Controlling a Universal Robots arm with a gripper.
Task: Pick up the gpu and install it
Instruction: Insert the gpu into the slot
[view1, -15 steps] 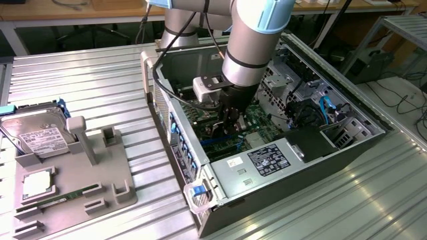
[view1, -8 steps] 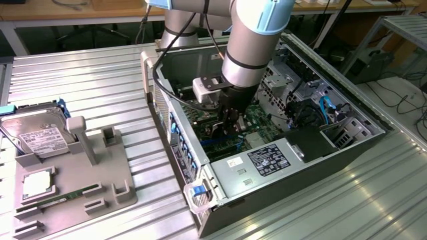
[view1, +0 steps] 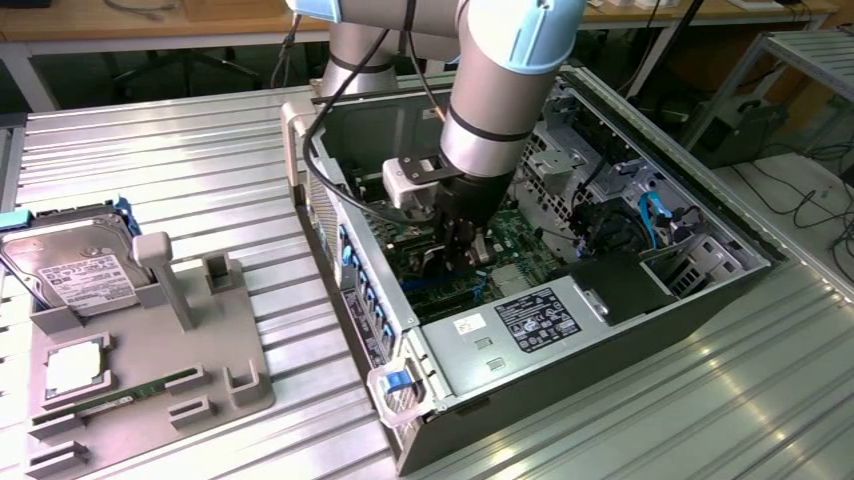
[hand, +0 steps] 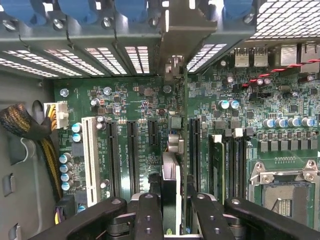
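Item: gpu (hand: 170, 192); thin card seen edge-on in wrist view, clamped between the two black fingers (hand: 149, 215) of the gripper (hand: 170, 220); jaws narrow, shut on the card, no gap to either side. Loc: inside the open pc case (view1: 747, 255), over the green motherboard (hand: 135, 100), roughly mid-board, between the case's slotted rear wall and the opposite end where the drive bays sit. Long axis of card: runs straight from the gripper toward the slotted rear wall, parallel w/ the black expansion slots (hand: 132, 150); its metal bracket (hand: 172, 50) at the far end stands up against the row of vent slot covers (hand: 100, 55). Key relation: card lies directly below the gripper, in line w/ the slots; judged lined up on one slot, but whether the edge connector is touching or seated can't be told, contact hidden under the card. Exterior view: arm reaches down into the case from above; gripper (view1: 454, 235) low among the boards. Also present: white slot (hand: 90, 160) beside the black ones; cpu socket (hand: 282, 187) well apart; grey parts tray (view1: 147, 400) w/ hard drive (view1: 74, 265) on the bench outside the case, by the exterior view's left edge.
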